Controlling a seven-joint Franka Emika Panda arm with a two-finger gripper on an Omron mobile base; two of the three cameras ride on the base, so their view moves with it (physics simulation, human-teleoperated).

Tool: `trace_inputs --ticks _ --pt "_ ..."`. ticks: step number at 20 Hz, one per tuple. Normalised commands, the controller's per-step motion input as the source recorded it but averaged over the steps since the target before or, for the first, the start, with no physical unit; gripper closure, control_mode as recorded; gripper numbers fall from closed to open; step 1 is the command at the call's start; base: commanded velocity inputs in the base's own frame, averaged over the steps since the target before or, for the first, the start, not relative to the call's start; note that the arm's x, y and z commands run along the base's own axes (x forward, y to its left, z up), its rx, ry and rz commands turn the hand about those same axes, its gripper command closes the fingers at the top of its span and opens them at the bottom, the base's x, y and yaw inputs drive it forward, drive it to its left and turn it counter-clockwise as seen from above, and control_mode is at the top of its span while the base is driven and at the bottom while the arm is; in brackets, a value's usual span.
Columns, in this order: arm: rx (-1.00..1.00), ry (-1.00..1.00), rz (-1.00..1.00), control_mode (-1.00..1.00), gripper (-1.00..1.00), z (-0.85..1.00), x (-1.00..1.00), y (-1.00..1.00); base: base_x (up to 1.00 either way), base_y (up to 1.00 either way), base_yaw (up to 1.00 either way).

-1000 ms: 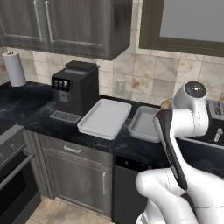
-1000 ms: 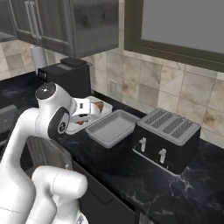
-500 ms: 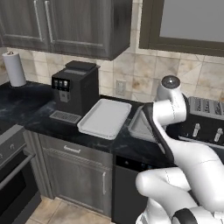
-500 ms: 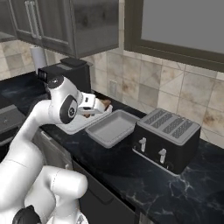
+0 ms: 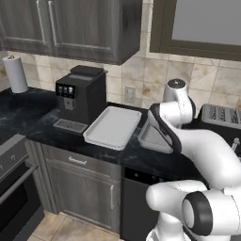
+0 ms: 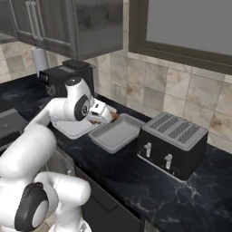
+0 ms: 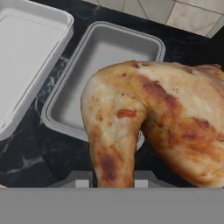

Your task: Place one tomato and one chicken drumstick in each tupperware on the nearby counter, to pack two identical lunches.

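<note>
Gripper [image 6: 110,116] is shut tight on the drumstick [image 7: 148,127], bone end down by the tips. Grey tupperware [image 7: 107,52] lies right below & a bit ahead; white one [image 7: 26,57] sits beside it.

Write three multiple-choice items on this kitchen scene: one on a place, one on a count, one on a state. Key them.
1. The toaster stands beside which tupperware?
A. the darker grey tupperware
B. the whiter tupperware
C. neither

2. How many tupperware trays lie on the counter?
A. one
B. two
C. three

3. The gripper is:
A. open and bare
B. shut on the chicken drumstick
C. shut on a tomato

Key: 1 A, the right base view shows them adjacent; 2 B, two trays show side by side; 3 B, the hand view shows the drumstick clamped.
</note>
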Motion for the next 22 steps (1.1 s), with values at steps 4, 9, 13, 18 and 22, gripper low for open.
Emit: trace_inputs --ticks 4,9,13,18,22 --pt "0.09 0.00 -0.09 -1.00 1.00 -0.48 0.33 -0.02 0.00 0.00 0.00" --pt "0.02 0.00 -0.01 -1.00 1.00 -0.34 0.45 0.00 0.00 0.00 0.00" --pt "0.01 0.00 0.00 -1.00 1.00 -0.28 0.50 0.00 0.00 0.00 0.00" --pt "0.01 0.00 -0.01 -1.00 1.00 -0.38 0.35 -0.01 0.00 0.00 0.00" --pt "0.01 0.01 -0.02 -1.00 1.00 -0.39 0.27 -0.01 0.00 0.00 0.00"
